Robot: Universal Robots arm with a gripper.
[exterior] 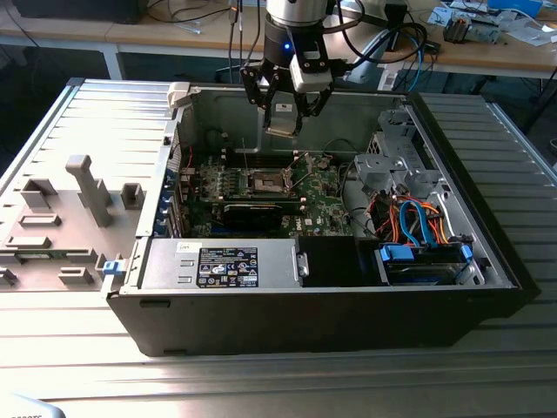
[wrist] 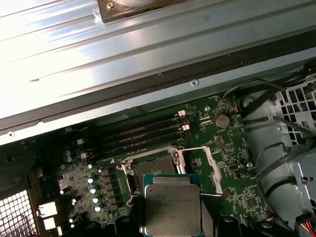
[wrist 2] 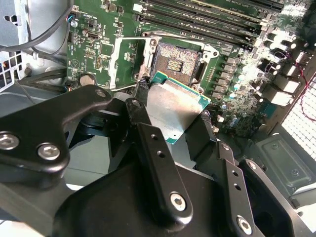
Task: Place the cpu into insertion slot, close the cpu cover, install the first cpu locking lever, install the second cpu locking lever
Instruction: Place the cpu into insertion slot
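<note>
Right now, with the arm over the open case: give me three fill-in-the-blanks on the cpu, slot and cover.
1. The gripper is ____ on the cpu.
2. The cpu hangs ____ the insertion slot, not seated in it.
3. The cpu cover is swung ____, leaving the slot's dark centre bare.

Missing words: shut; above; open.

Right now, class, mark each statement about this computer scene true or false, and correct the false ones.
1. The hand grips the cpu. True.
2. The cpu lies in the insertion slot. False: it is held above the slot, which is empty.
3. The cpu cover is swung open. True.
4. The computer case is closed. False: it is open, with the green board in view.
</note>
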